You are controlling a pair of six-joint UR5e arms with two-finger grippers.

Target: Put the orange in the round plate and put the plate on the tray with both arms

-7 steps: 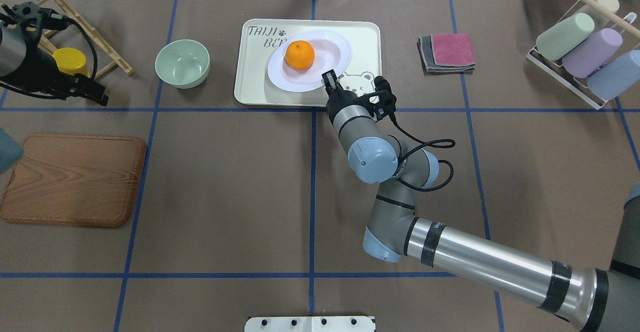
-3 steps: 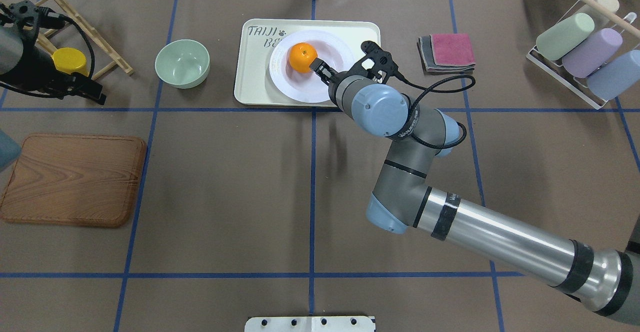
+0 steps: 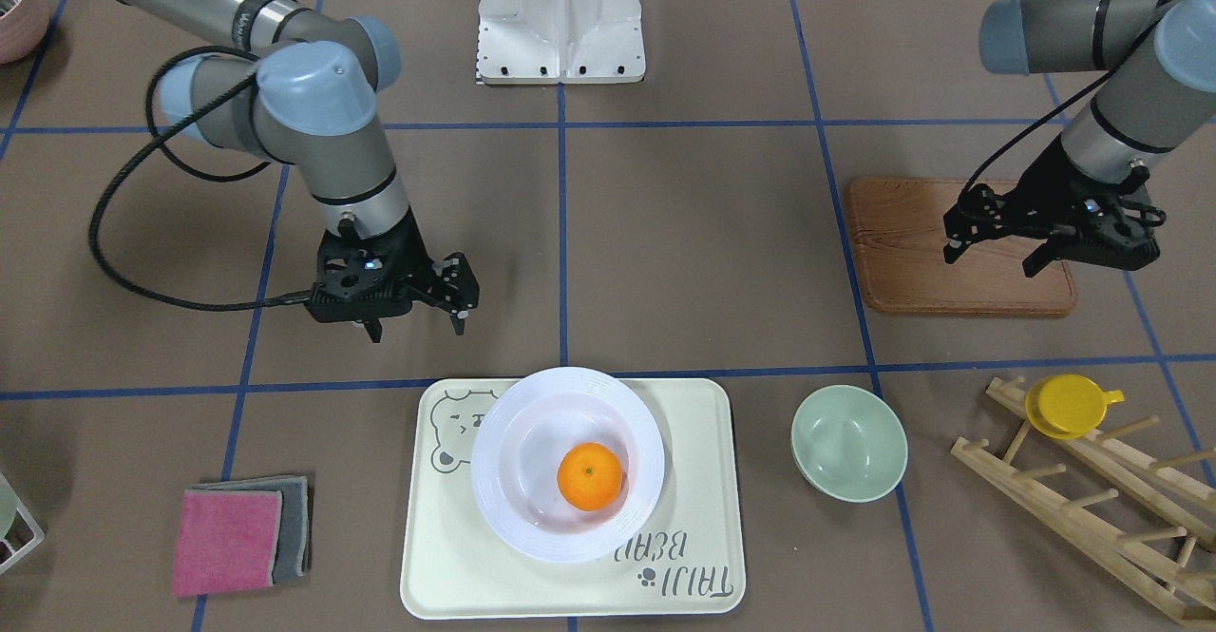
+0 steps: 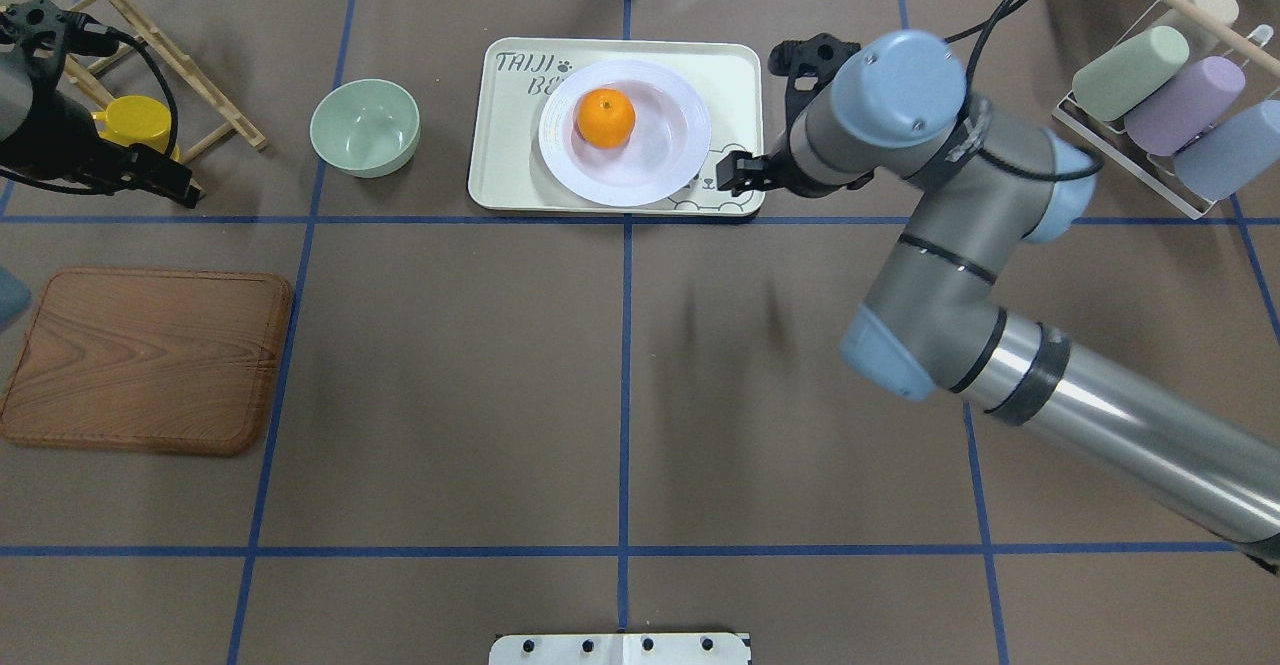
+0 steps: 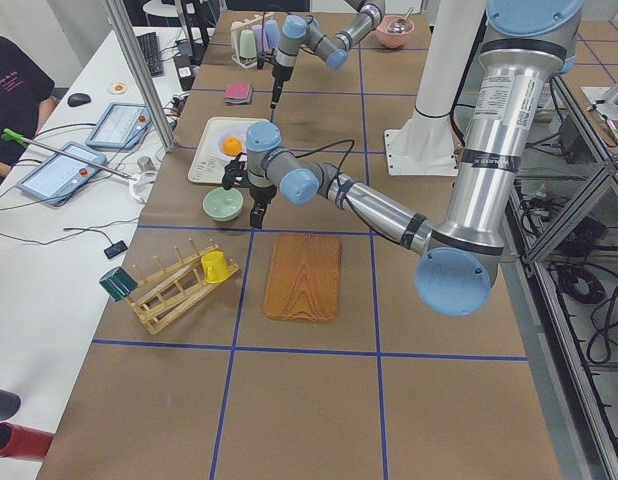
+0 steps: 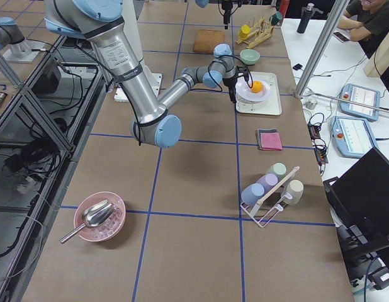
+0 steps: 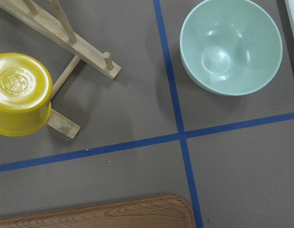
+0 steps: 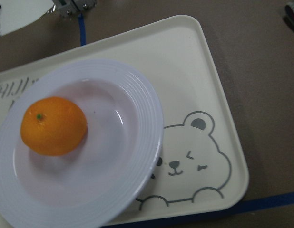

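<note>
As the small, bright orange fruit (image 3: 590, 476) lies loose in the glossy white round plate with a ridged rim (image 3: 494, 508), itself seated on the cream rectangular bear-print tray (image 3: 446, 565), the task looks all but complete. From the front-facing camera, the fruit rests toward 4 o'clock of the plate's well. The plate sits toward the tray's 12 o'clock edge, its rim at or just over that lip.

The right arm's black two-finger gripper (image 3: 418, 328) hangs off the tray at 10 o'clock of the plate, fingers spread wide and holding nothing. The left gripper (image 3: 1045, 247) hovers beside the brown wooden board (image 3: 902, 261), well apart at 2 o'clock. Its fingers are parted wide, and nothing shows in them.

The likeliest trouble lies with the right arm, which is near the tray's corner. A low sweep could clip the ridged rim, tipping the plate over the near lip or setting the round fruit rolling.

A pale green bowl (image 3: 848, 442) stands just beside the tray at 3 o'clock. Beyond it, a yellow cup (image 3: 1069, 406) sits on a slatted wooden rack (image 7: 75, 45). Folded pink and grey cloths (image 3: 228, 542) lie at 9 o'clock. Nothing on the brown, blue-taped surface (image 3: 712, 252) stands between the right arm and the tray.
</note>
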